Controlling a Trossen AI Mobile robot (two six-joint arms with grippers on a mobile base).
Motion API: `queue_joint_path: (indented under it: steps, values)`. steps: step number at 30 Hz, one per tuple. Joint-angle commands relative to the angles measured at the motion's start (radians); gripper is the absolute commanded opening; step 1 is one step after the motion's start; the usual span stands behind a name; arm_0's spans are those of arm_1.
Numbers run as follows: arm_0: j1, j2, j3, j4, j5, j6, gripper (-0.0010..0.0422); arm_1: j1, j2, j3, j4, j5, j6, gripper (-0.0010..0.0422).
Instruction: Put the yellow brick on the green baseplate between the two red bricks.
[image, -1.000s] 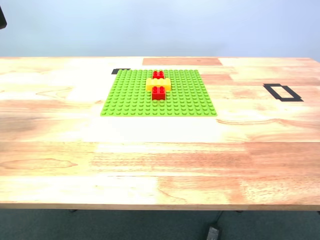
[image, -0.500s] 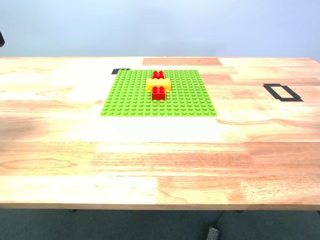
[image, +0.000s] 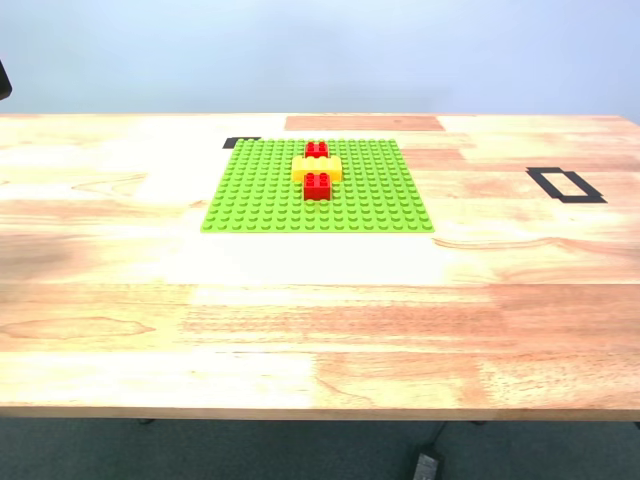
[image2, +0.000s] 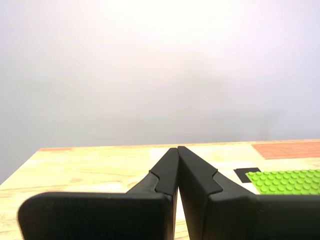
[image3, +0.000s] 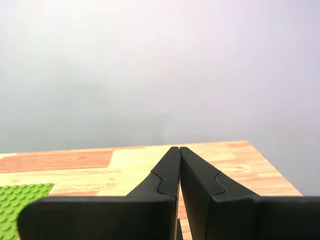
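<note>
Yellow brick (image: 317, 168) sits on the green baseplate (image: 260, 190) between the two red bricks (image: 317, 184), our first gripper (image2: 177, 148) and second gripper (image3: 179, 148) closed empty; only an unpressed, loose brick worries us.

My first end effector (image2: 177, 148) closed (empty), my second end effector (image3: 179, 148) likewise
</note>
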Motion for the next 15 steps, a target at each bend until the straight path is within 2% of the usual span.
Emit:
queue_joint_path:
  steps: [1, 15]
  values:
    - [0.000, 0.002, 0.000, -0.001, 0.000, -0.002, 0.0000, 0.000, 0.003, 0.000, -0.002, -0.005, 0.000, -0.0001]
    - [0.000, 0.000, 0.010, -0.024, 0.003, -0.002, 0.0000, 0.000, 0.010, 0.000, 0.000, -0.004, -0.001, 0.0000]
